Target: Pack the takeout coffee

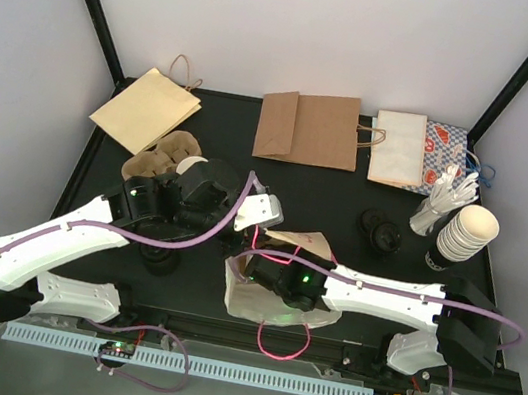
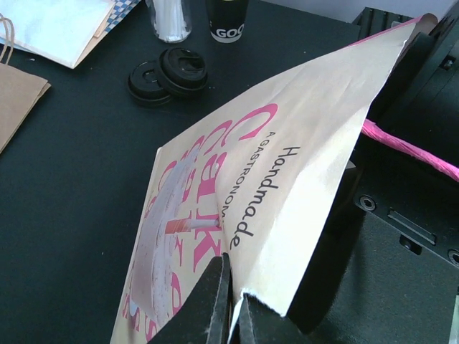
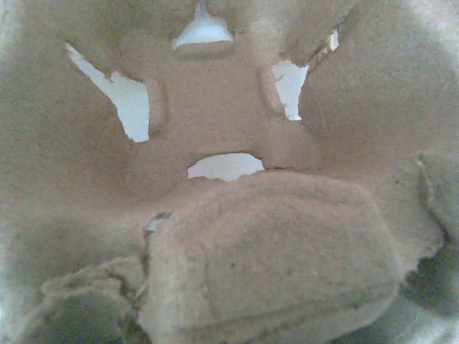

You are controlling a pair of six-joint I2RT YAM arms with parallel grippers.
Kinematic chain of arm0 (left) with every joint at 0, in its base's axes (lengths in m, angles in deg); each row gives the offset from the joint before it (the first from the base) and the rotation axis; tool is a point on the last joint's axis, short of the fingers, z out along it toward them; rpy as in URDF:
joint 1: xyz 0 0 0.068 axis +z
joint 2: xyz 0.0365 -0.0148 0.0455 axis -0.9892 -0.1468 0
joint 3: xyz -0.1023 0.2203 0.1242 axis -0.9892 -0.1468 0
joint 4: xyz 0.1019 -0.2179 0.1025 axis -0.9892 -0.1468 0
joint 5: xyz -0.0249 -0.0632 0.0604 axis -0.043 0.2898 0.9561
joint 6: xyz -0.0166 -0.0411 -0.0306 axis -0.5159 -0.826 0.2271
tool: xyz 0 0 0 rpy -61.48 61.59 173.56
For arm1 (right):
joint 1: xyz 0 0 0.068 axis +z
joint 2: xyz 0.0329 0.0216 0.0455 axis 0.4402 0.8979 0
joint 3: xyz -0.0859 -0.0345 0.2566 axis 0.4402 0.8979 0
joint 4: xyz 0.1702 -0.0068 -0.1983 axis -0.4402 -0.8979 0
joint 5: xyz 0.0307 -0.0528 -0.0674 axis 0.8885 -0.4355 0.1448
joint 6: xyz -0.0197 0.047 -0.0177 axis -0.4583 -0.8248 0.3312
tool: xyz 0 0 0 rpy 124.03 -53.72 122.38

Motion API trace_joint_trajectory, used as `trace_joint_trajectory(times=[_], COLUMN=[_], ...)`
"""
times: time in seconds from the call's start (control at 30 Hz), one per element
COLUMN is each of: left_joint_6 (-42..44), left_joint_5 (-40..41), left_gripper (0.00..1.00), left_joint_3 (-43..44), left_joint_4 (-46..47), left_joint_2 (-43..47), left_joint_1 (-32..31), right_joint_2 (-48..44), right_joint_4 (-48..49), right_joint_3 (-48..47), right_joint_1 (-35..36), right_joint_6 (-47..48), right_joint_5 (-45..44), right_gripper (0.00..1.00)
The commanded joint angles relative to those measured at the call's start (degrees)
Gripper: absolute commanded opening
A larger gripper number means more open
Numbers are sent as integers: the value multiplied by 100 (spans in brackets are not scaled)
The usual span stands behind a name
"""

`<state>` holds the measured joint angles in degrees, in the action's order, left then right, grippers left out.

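1. Two arms reach in from the near edge of the black table [image 1: 222, 145]. They meet at a cream paper bag [image 2: 301, 143] with pink letters, which lies near us in the middle.
2. The left gripper [image 2: 231, 304] pinches the edge of the bag. Its two fingers are pressed close together with the paper between them, and the bag's mouth is held up.
3. The right gripper [image 1: 264, 275] is pushed into the mouth of the bag. Its camera sees only a brown cardboard tray [image 3: 237, 236], very close, with white showing through the holes. We cannot see its fingers, so we cannot tell if they are spread or pressed together.
4. A bit farther, on the left, a second brown tray [image 1: 153, 164] sits on the table, partly under the left arm. What looks like the small white cup [image 1: 191, 165] shows at its right edge, outside the bag. The arm hides most of it.
5. On the right, two black lids [image 1: 380, 232] lie touching each other. Behind them stand a jar of white sticks [image 1: 432, 211] and a tall stack of cups [image 1: 466, 231].
6. Farthest away, bags lie flat in a row. There is a tan bag [image 1: 147, 109] on the left and a brown bag [image 1: 306, 129] in the middle. On the right, a white bag [image 1: 397, 149] lies over a blue and red bag [image 1: 452, 148].
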<state>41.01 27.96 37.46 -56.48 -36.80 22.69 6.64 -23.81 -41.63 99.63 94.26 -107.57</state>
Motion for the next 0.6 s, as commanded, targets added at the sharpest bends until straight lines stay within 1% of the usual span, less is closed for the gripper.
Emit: trace_joint_trajectory(times=[0.0,0.23,0.57], left_joint_6=[-67,-73,-69], left_joint_5=[-591,-800,-865], left_gripper=[2,2,2], left_joint_3=[195,111,81], left_joint_4=[521,664,712], left_joint_2=[199,314,357], left_joint_1=[-28,-28,-28], right_joint_2=[30,0,-125], right_joint_4=[143,181,158], right_joint_3=[15,33,30], right_joint_1=[-54,-50,-54], right_joint_6=[43,66,51], right_joint_5=[118,142,98], right_gripper=[1,1,2])
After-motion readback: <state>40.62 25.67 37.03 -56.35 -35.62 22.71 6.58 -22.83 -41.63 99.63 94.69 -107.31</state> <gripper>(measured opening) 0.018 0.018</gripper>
